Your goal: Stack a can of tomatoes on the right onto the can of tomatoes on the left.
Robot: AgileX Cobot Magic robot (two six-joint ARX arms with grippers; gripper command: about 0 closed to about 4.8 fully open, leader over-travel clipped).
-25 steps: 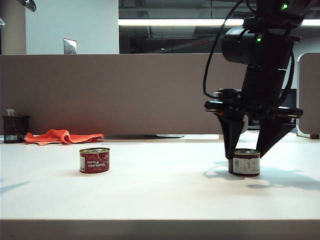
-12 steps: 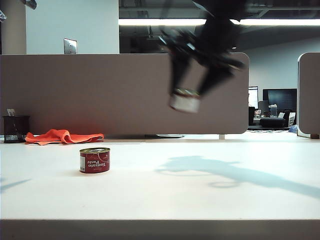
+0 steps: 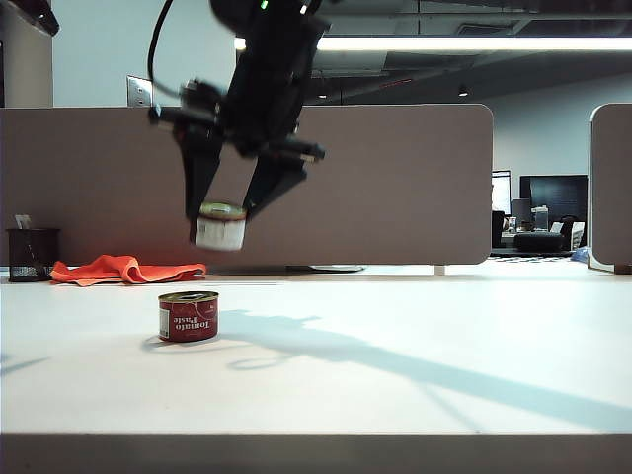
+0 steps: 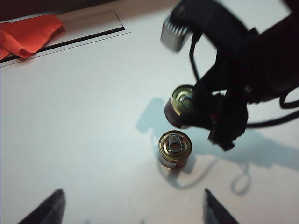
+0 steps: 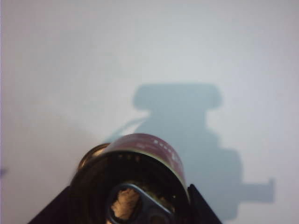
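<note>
Above left can [image 3: 188, 316], right pincer [image 3: 226, 215] clamps lifted can [image 3: 220, 226]; left pincer [image 4: 133, 207] agape.

The right arm [image 3: 259, 69] reaches across from above into the left half of the exterior view, its wrist tilted so the right gripper [image 3: 225, 212] points down and slightly leftward, well above the tabletop [image 3: 395, 326]. Its jaws are clamped on a can [image 3: 220, 226], one finger [image 3: 200, 178] on each side. In the left wrist view the left gripper [image 4: 133, 207] hangs higher, pointing more sideways than down, jaws spread wide with nothing between them, only the two dark fingertips [image 4: 49, 207] showing.
</note>
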